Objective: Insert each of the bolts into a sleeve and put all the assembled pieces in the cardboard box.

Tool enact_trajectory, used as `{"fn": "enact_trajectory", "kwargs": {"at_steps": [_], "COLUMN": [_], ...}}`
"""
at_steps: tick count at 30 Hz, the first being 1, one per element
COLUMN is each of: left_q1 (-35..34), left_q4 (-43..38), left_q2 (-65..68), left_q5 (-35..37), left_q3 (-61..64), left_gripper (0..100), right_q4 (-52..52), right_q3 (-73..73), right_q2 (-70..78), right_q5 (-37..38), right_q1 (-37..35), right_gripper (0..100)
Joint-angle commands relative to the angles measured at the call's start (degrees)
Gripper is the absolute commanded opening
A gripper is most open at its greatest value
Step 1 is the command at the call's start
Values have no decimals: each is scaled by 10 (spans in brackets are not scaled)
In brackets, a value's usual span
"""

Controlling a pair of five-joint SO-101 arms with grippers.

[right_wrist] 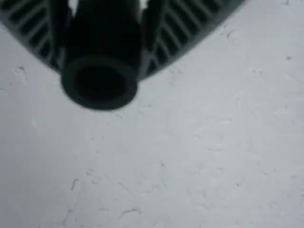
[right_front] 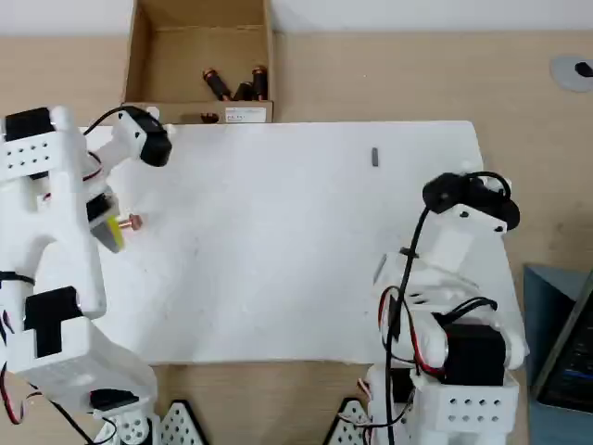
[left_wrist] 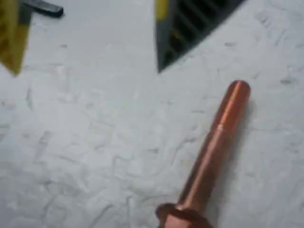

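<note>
The left arm stretches forward on the left side with its wrist turned inward and low. The left gripper points downward, its yellow-tipped fingers spread wide apart and gripping nothing. The right arm sits folded back close to its base on the right side. The right gripper is clamped around a black sleeve, whose open end faces the wrist camera.

One copper bolt, hex-headed, lies flat just beside the left gripper, outside its spread fingers. One dark sleeve is clamped in the right gripper (open bore toward the camera). A small grey piece lies flat well ahead of that gripper. The cardboard box, open-topped beyond the left gripper, holds assembled pieces.
</note>
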Motion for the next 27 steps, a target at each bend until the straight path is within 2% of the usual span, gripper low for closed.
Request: {"fn": "enact_trajectory", "kwargs": {"at_steps": [1, 4, 11, 19, 27], "left_q1": [-15, -23, -24, -7, 20], "left_q4": [-36, -80, -91, -151, -171], "left_q2": [-2, 22, 91, 141, 175], "left_q5": [-34, -55, -89, -84, -79], "left_q3": [-22, -23, -29, -32, -32], "left_gripper": [196, 196, 196, 196, 196], "right_q4": [-13, -13, -13, -13, -14], "right_q3": [0, 0, 0, 0, 0], "right_q2": [-4, -4, -3, -3, -3], "right_q5": [4, 4, 4, 4, 4], "right_q1": [7, 7, 7, 7, 7], "right_gripper": [10, 10, 9, 9, 9]}}
